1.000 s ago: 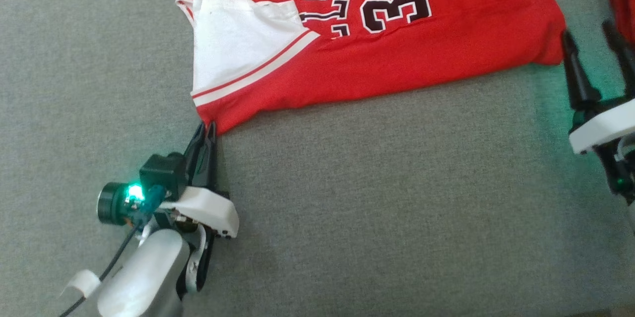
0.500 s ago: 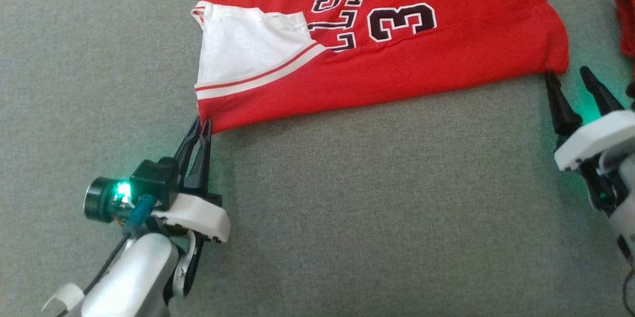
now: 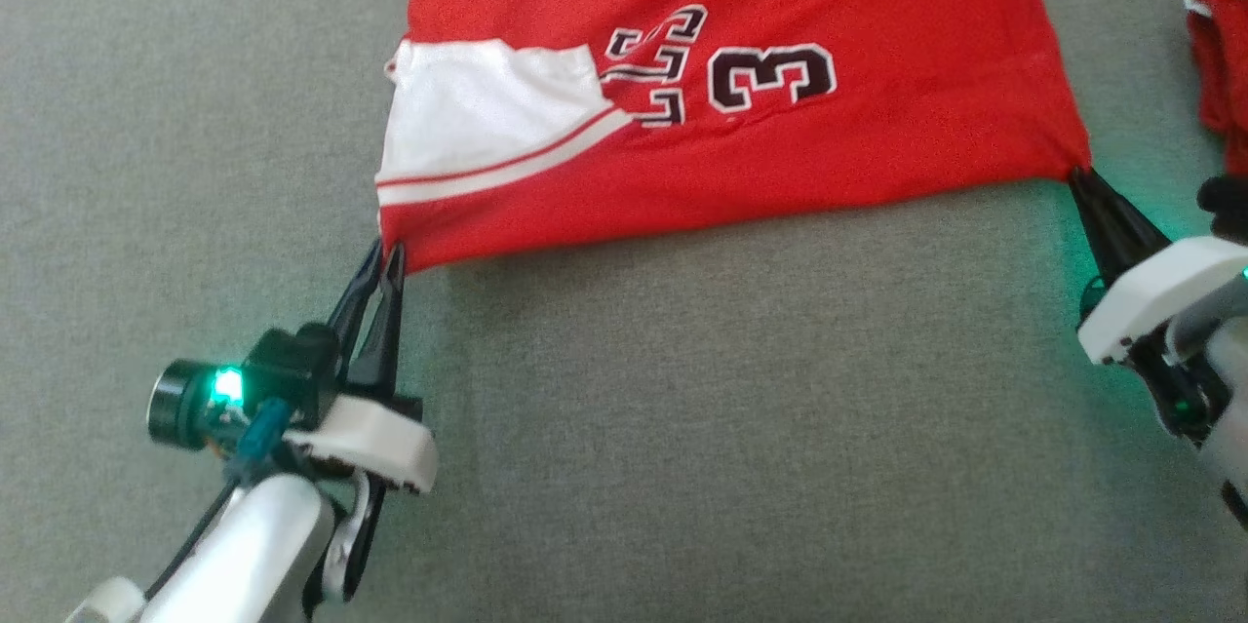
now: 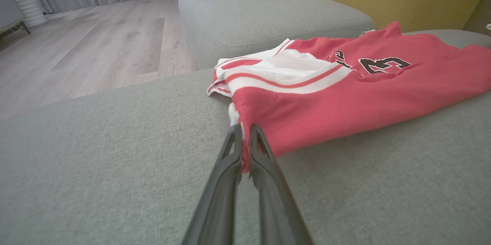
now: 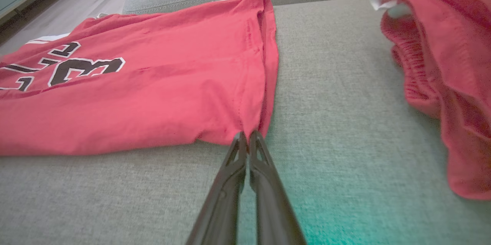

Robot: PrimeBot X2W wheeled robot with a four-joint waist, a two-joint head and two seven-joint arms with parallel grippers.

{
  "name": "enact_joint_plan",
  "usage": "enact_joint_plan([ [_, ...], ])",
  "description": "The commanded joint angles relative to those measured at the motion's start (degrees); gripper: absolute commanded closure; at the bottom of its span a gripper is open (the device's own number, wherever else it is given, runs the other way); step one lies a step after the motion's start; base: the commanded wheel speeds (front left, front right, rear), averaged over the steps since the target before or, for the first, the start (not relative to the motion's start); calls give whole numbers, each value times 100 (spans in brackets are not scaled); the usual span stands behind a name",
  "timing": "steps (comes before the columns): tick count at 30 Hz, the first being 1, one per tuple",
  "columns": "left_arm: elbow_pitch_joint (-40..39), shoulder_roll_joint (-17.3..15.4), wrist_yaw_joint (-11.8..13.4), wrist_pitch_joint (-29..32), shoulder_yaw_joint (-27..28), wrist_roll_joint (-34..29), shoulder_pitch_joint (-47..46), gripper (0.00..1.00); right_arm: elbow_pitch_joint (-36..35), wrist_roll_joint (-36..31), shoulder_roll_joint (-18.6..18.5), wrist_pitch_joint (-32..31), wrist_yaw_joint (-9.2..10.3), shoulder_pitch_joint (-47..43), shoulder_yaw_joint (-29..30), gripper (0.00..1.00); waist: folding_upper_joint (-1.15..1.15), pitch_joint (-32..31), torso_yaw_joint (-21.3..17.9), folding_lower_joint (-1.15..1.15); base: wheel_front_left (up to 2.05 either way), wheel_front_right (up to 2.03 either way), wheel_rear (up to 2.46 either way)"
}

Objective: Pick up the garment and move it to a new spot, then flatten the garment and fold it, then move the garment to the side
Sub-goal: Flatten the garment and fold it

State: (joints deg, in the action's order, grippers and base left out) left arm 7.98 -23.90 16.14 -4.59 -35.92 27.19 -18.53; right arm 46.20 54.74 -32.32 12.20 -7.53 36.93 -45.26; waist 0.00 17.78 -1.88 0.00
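Left gripper (image 3: pixel 385 253) and right gripper (image 3: pixel 1078 177) fingers pinch jersey (image 3: pixel 877 136) corners, its top cropped.

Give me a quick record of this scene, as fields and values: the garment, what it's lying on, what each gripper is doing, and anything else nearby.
garment: red jersey, black number 3, white panel with red stripe, partly folded
surface: grey cushion
left gripper: shut on the jersey's near left corner
right gripper: shut on the jersey's near right corner
nearby: second red garment, bunched, apart from the jersey, on the robot's right
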Motion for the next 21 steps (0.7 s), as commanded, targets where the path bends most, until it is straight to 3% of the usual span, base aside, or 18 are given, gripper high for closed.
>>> enact_joint_plan([
  [1,-197,-228,47,-19,213,40,12,100,-101,49,-225,94,4,-136,-88,100,0,-64,-26,0,0,0,0],
  [12,-951,-514,67,-88,241,415,1049,100,-764,280,-1049,270,4,-841,-563,100,0,-347,-155,0,0,0,0],
  [21,-1317,-546,182,-222,159,753,2080,100,-1436,148,-1414,278,4,-1928,121,100,0,-457,-247,0,0,0,0],
])
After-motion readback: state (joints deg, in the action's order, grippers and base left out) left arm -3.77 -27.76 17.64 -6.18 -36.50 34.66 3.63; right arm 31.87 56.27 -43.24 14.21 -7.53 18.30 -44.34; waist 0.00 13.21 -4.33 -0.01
